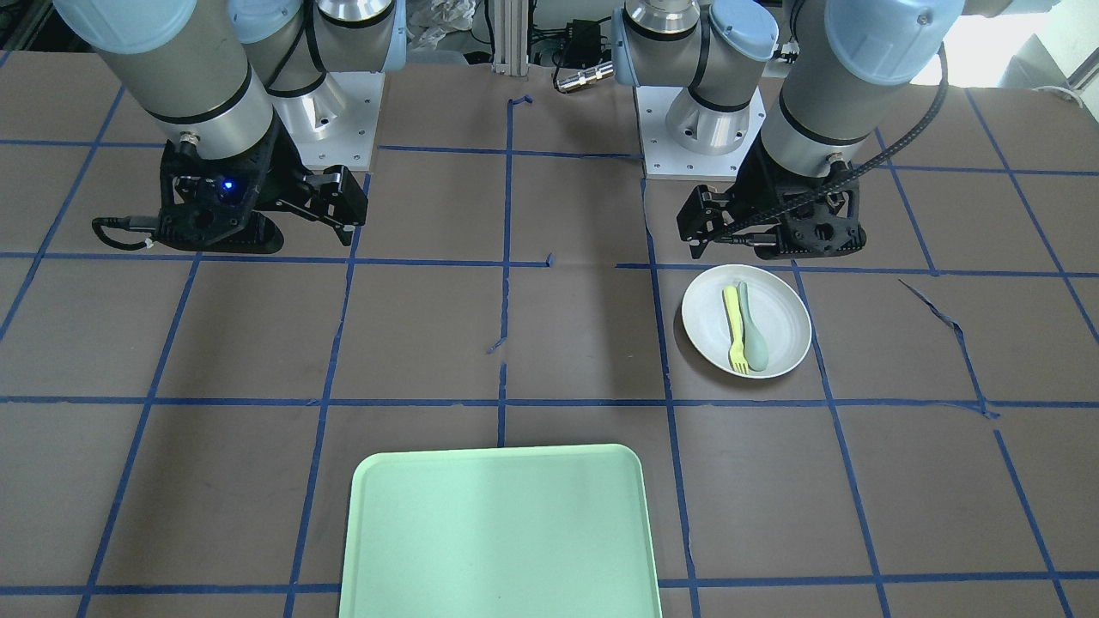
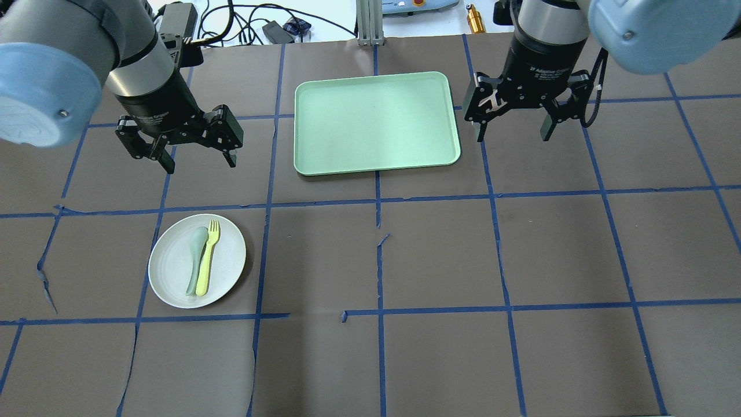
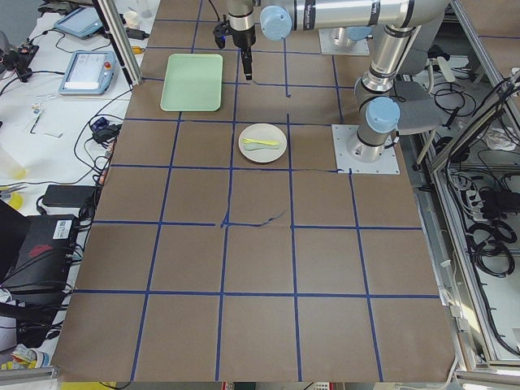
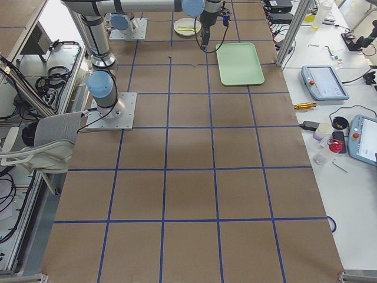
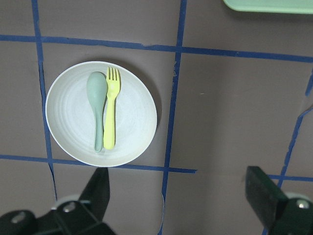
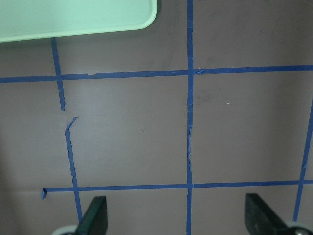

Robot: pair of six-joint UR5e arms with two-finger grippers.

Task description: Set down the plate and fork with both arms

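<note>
Fingers (image 2: 168,164) of left gripper (image 2: 200,165) and right gripper (image 2: 512,137) gape wide, empty; I judge nothing done; fork (image 2: 207,260) lies on plate (image 2: 173,275), off tray (image 2: 376,121).

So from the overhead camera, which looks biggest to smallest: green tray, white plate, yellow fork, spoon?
1. green tray
2. white plate
3. yellow fork and spoon, about alike in length, so I won't rank them.

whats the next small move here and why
Probably move the left gripper over the plate and down toward the fork. It hangs open and is the nearer one to the plate, where the fork lies beside a spoon, apart from the tray.
</note>
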